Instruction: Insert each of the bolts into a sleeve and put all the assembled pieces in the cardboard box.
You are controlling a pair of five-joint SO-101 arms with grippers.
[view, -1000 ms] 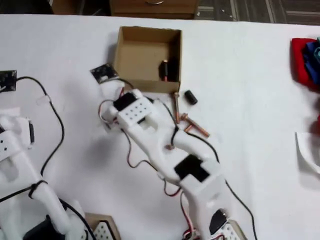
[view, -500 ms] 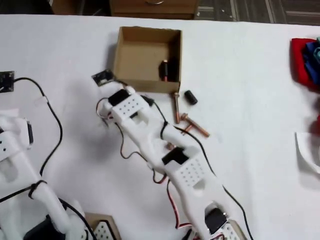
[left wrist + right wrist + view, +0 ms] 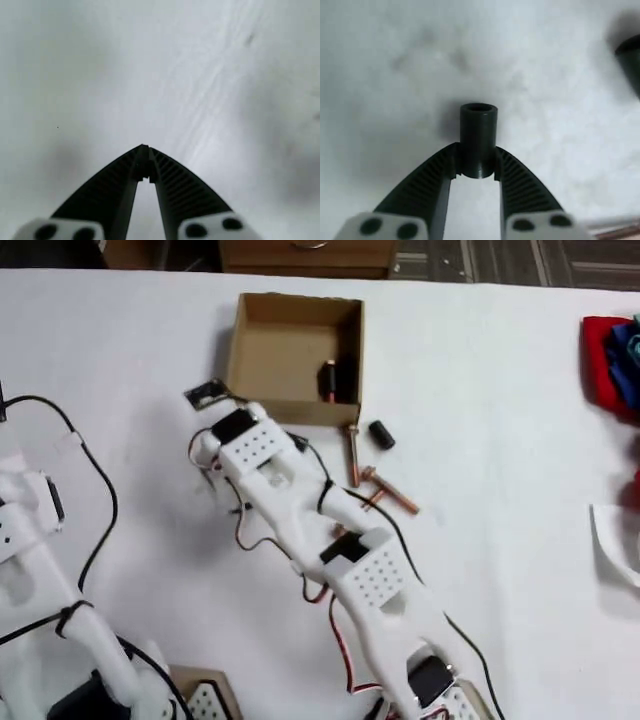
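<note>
My right gripper (image 3: 476, 167) is shut on a black sleeve (image 3: 478, 137), which stands up out of the fingertips over the white table. Another black sleeve (image 3: 630, 60) and a copper bolt (image 3: 615, 232) lie at that view's edges. From above, the right arm (image 3: 300, 500) stretches toward the near left corner of the cardboard box (image 3: 290, 412). An assembled piece (image 3: 328, 380) lies in the box. A loose sleeve (image 3: 381, 434) and three copper bolts (image 3: 352, 455) lie just right of the arm. My left gripper (image 3: 144, 150) is shut on nothing above bare table.
The left arm (image 3: 40, 570) sits at the table's left edge with a black cable (image 3: 100, 510) looping beside it. A red cloth (image 3: 610, 355) and a white object (image 3: 615, 545) lie at the right edge.
The right arm has stretched out and lowered, and its wrist has swung left toward the box's near left corner. The left arm has shifted slightly.
</note>
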